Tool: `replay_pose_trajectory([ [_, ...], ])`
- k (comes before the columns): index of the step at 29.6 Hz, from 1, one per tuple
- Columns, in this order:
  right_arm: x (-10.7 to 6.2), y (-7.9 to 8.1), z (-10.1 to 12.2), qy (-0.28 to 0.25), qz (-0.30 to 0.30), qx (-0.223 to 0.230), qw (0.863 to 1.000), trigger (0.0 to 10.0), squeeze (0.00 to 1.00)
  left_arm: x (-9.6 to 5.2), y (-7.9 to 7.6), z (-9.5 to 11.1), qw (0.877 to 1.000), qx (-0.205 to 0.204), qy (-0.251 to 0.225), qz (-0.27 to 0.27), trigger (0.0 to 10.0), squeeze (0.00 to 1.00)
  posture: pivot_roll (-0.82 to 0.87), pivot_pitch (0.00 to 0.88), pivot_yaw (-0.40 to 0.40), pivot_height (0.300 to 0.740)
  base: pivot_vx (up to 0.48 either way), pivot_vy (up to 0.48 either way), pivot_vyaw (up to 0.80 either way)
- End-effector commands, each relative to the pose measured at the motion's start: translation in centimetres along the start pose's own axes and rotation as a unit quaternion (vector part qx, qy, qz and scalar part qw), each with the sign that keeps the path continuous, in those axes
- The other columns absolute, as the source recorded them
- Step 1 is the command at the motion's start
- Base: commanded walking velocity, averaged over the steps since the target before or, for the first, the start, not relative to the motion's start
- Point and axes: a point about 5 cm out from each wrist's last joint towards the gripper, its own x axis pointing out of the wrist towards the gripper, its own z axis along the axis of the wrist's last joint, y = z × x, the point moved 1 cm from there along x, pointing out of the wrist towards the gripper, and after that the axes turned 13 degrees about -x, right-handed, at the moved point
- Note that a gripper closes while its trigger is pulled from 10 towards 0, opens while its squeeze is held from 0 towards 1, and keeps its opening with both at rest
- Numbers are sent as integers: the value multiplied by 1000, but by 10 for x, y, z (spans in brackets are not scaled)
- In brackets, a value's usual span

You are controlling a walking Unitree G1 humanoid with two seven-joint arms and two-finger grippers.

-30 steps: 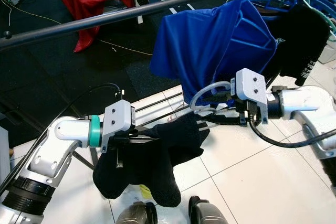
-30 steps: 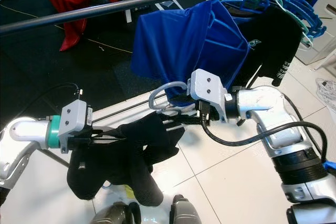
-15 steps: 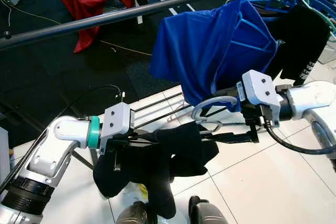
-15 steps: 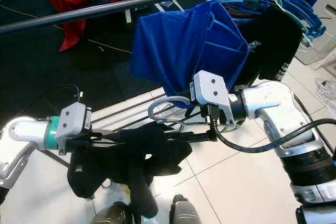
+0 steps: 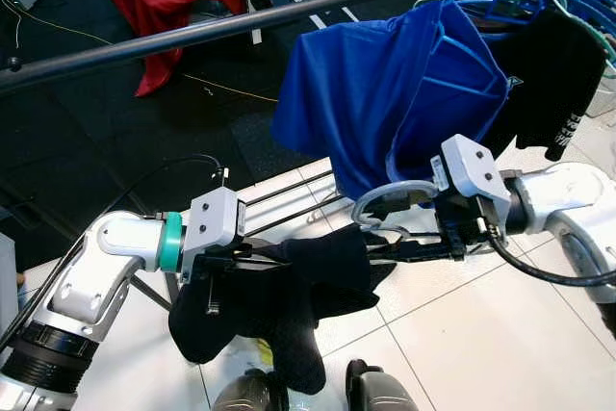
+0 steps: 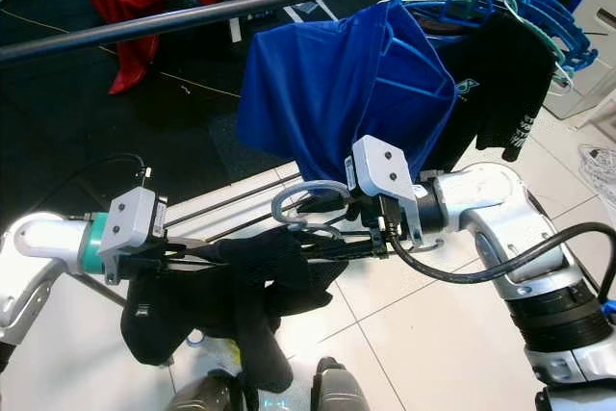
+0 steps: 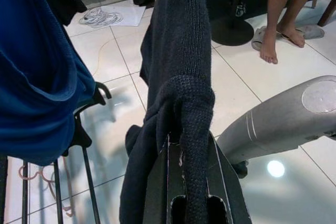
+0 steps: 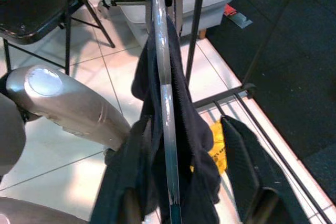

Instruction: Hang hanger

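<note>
Left hand [image 5: 252, 259] pinches the black garment [image 5: 279, 300], right hand [image 5: 409, 249] open around the hanger [image 5: 385, 201]; lift level toward the rail [image 5: 241, 24].

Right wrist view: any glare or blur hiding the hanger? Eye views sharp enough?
Right wrist view: bright streak of glare runs along the grey hanger, near fingers soft, black garment readable. Left eye view: sharp, no motion blur; blue shirt evenly lit. Left wrist view: garment knit crisp, tile floor shows a light reflection.
</note>
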Motion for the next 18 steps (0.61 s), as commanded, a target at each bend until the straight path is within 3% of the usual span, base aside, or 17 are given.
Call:
replay_pose_trajectory([
  [1,0,3,2,-8,10,1,1000,0,0,0,-3,6,1000,8,-13,-11,10000,0,-114,67,71,740,0,0,0],
  [18,-3,6,0,1,-3,6,1000,0,0,1,-3,2,1000,9,-7,-1,10000,0,-116,83,75,740,0,0,0],
])
